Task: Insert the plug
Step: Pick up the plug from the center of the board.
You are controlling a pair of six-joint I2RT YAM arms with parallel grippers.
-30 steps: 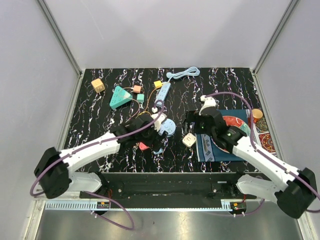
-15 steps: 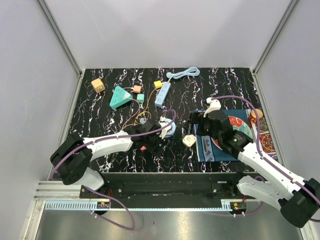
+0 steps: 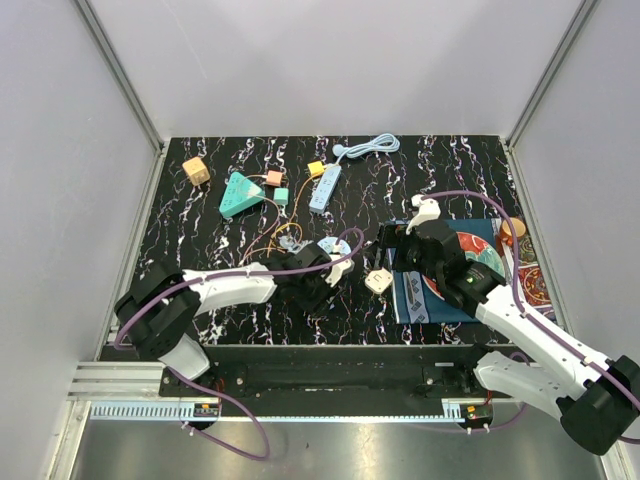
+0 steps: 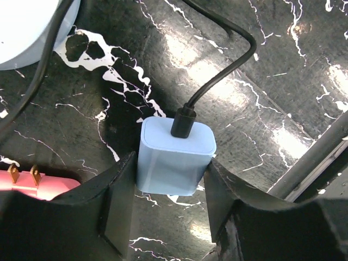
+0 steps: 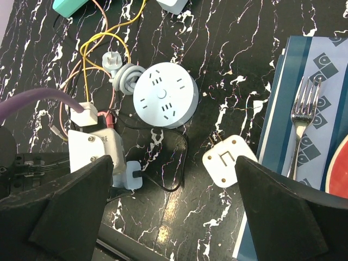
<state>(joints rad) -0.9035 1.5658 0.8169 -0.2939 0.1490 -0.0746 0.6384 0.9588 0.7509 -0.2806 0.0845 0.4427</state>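
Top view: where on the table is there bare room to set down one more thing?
Bare tabletop lies at the far right, between the blue cable and the placemat, and along the left edge, nearer than the orange cube. It is crowded around the round socket, where cords, the white adapter, the left hand and the right hand gather.

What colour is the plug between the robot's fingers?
Light blue. The plug shows best in the left wrist view.

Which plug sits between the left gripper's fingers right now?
The pale blue charger with the black cable, not the pink plug or the white adapter.
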